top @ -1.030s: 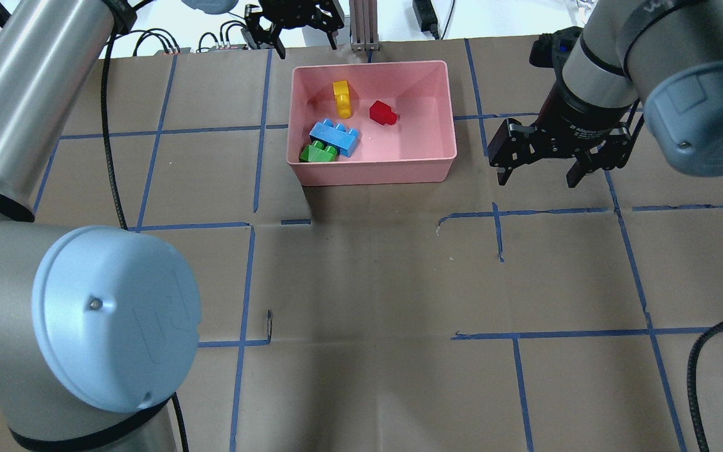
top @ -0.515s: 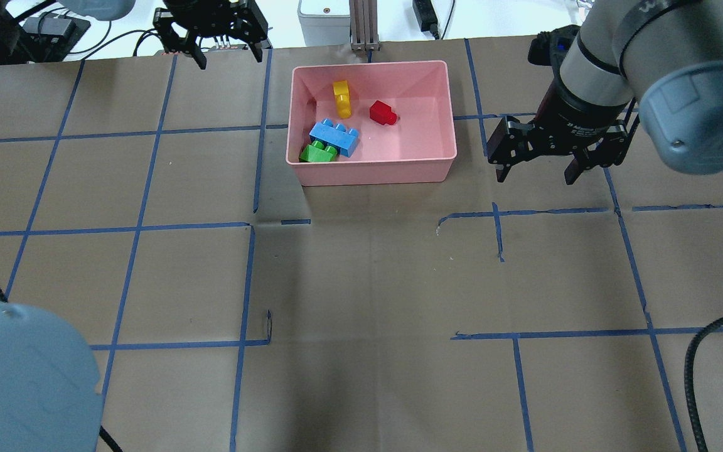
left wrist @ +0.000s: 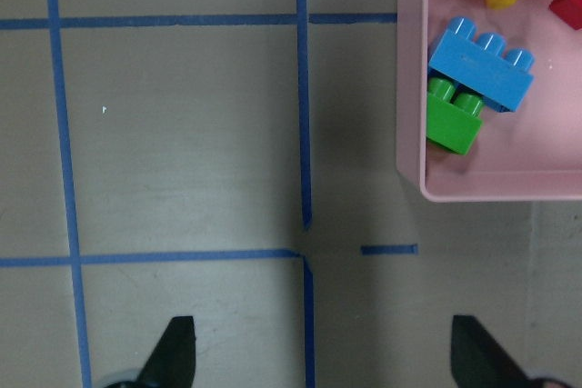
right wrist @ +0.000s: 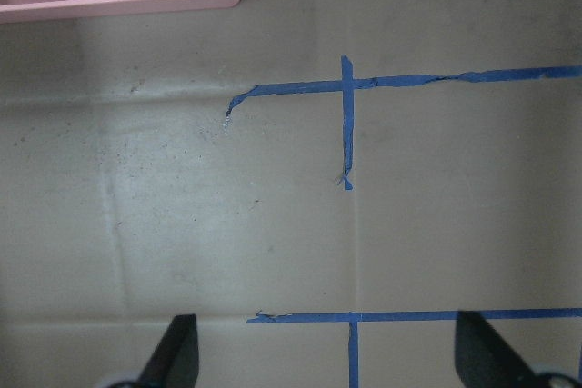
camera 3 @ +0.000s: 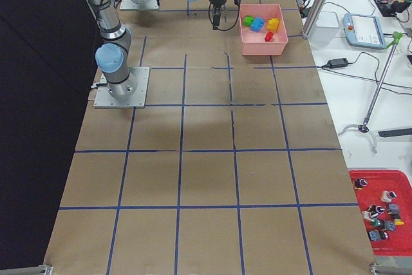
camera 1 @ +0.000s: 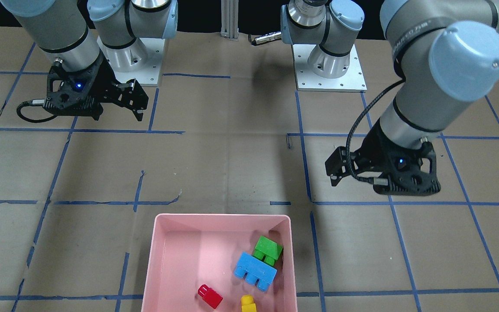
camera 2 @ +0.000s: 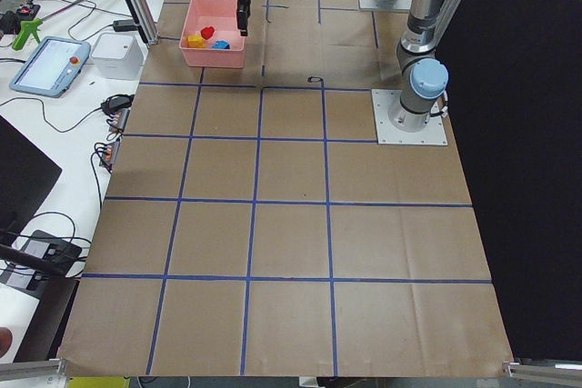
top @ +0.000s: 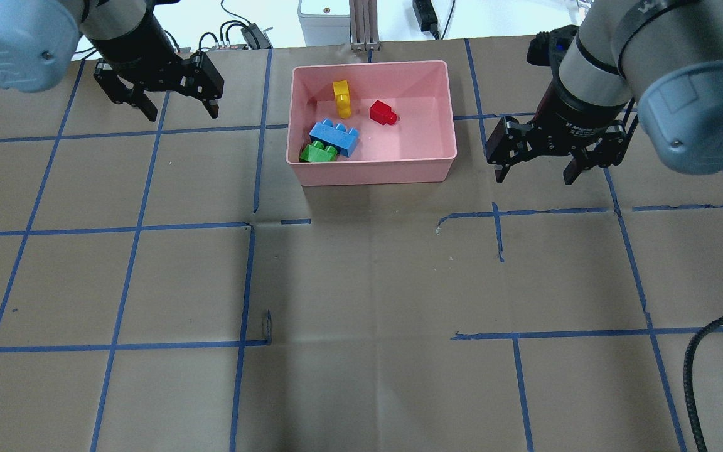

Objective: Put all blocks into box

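Observation:
The pink box (top: pixel 371 169) stands at the far middle of the table. In it lie all the blocks: yellow (top: pixel 341 97), red (top: pixel 382 113), blue (top: pixel 334 137) and green (top: pixel 317 152), with the green one touching the blue one. My left gripper (top: pixel 181 114) is open and empty above the table, left of the box. Its wrist view shows the box wall (left wrist: pixel 409 88), the blue block (left wrist: pixel 480 63) and the green block (left wrist: pixel 455 115). My right gripper (top: pixel 534 179) is open and empty, right of the box. Its wrist view shows a box corner (right wrist: pixel 118 2).
Blue tape lines (top: pixel 248 276) grid the brown table. An aluminium post (top: pixel 364 25), cables and devices sit past the far edge. A black cable (top: pixel 700 358) loops at the near right. A red parts tray (camera 3: pixel 380 210) lies off the table.
My left arm has swung left and toward me, so its gripper went from the far edge behind the box to the table left of it. The right gripper has barely moved.

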{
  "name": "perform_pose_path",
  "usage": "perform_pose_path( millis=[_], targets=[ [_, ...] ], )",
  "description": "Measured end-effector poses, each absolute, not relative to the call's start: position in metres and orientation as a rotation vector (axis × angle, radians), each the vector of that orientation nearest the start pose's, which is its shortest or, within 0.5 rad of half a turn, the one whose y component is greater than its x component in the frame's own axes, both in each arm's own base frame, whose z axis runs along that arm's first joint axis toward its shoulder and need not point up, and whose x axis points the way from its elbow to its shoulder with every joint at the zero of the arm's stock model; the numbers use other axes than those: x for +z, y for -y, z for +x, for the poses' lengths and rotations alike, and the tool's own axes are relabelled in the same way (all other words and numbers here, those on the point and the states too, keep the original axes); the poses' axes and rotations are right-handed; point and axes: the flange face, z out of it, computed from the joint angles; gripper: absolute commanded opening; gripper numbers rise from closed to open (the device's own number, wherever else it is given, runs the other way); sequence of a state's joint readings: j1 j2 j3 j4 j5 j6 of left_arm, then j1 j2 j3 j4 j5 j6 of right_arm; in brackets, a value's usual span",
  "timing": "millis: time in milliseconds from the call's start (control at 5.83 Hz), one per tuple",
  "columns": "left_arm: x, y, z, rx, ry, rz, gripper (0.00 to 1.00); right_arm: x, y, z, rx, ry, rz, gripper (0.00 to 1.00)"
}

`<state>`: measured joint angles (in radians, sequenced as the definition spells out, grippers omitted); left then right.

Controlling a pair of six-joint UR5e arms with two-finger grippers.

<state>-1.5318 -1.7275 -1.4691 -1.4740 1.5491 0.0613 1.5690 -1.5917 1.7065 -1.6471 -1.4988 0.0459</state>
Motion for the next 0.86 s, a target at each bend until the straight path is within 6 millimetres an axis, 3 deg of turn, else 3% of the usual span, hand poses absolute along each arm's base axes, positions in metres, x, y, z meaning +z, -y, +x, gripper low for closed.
perform_pose_path(
  millis=[343,858],
  targets=[
    [0.487,0.536,-0.115,-0.108,-3.139,0.042,0.99,0.440,0.476,0.140,0.062,-3.069,0.077,1.00],
    [0.482,0.520,-0.114,-0.095,-3.123,0.042,0.99,0.441,0.476,0.140,0.057,-3.068,0.079,1.00]
  ],
)
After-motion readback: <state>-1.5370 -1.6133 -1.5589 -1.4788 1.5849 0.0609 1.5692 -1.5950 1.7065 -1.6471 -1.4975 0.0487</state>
